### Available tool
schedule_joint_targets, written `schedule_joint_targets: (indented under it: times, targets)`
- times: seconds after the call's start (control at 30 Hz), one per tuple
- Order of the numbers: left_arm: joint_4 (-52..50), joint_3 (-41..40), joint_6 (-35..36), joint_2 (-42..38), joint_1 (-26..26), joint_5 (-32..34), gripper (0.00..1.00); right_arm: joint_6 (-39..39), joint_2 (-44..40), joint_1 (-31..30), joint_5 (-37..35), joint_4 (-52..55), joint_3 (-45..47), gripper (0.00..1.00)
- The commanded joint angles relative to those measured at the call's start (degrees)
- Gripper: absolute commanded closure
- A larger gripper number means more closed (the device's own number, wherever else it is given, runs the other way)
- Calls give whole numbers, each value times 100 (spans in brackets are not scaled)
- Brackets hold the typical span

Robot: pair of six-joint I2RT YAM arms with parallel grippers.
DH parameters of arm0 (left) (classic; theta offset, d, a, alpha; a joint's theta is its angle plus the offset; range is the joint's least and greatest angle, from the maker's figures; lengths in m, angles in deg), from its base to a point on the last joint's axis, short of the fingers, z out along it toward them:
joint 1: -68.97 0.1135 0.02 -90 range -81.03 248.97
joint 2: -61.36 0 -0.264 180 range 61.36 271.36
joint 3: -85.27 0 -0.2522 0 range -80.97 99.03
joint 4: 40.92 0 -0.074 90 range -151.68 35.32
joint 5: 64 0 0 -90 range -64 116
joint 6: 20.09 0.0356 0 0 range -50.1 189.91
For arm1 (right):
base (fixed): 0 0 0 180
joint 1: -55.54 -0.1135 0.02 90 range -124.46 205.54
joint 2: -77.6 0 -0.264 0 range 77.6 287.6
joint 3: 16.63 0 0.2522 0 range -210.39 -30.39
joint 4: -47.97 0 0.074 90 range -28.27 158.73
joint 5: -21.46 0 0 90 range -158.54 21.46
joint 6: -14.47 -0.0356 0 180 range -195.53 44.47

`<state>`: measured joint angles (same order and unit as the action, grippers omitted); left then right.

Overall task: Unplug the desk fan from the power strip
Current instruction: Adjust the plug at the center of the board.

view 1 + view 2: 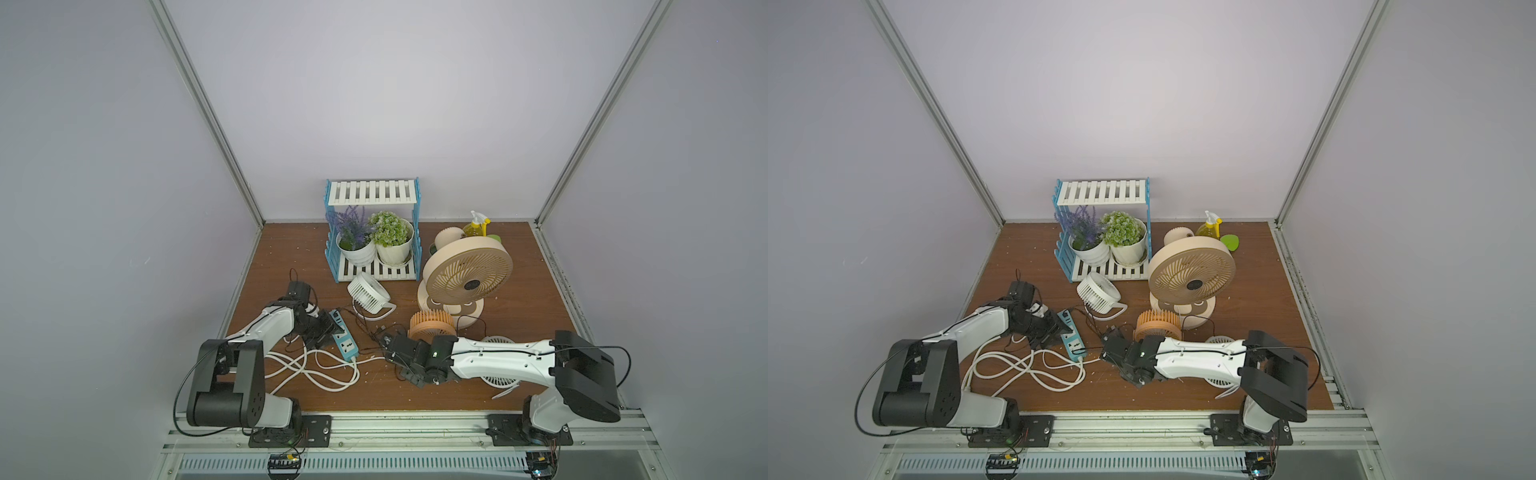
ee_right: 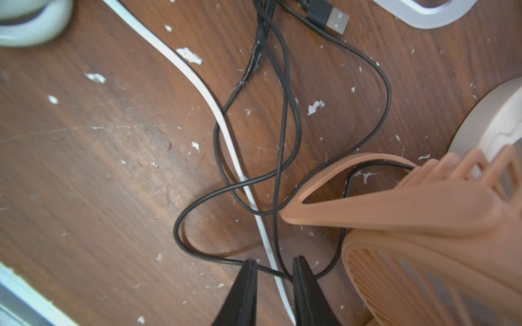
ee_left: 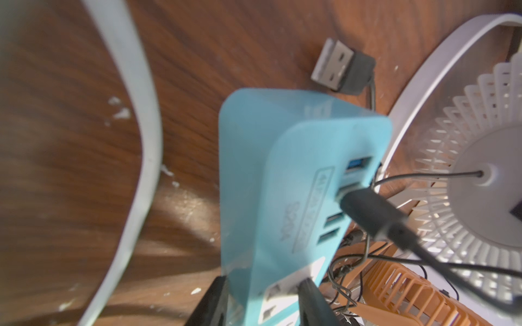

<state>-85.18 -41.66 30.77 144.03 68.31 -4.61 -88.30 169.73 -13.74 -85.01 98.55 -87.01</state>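
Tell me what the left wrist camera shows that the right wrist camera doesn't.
Only the left wrist: the power strip, with a black plug in one of its small ports. Only the right wrist: the beige fan's base. Both: the orange fan, thin black cables, and a loose plug lying on the wooden table.

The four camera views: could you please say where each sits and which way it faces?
Top views: high in front, looking down toward the back wall; left arm and right arm show.
Left wrist: on the left arm, looking along the left gripper at the power strip it clamps.
Right wrist: on the right arm, looking past the right gripper at black cables.
Both wrist views share the orange fan.
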Motion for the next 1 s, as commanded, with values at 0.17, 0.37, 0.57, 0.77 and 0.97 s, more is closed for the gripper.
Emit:
schedule_joint_targets:
  times: [0.17,0.37,0.57,0.77,0.97]
  targets:
    - [-13,-349,-85,386,190,1646,57,110,357,-88,-369,-190,-29,75]
    - [-17,-344,-79,390,190,1643,57,47,485,-103,-673,-115,-50,87]
    - [-17,-345,-77,391,190,1642,57,-97,-108,-119,-747,-8,187,100]
    - [-26,-344,-69,395,190,1640,57,-660,-1225,-121,-594,483,514,100]
    - [-35,-334,-77,399,190,1647,57,-1913,-2414,-105,-275,1391,868,100]
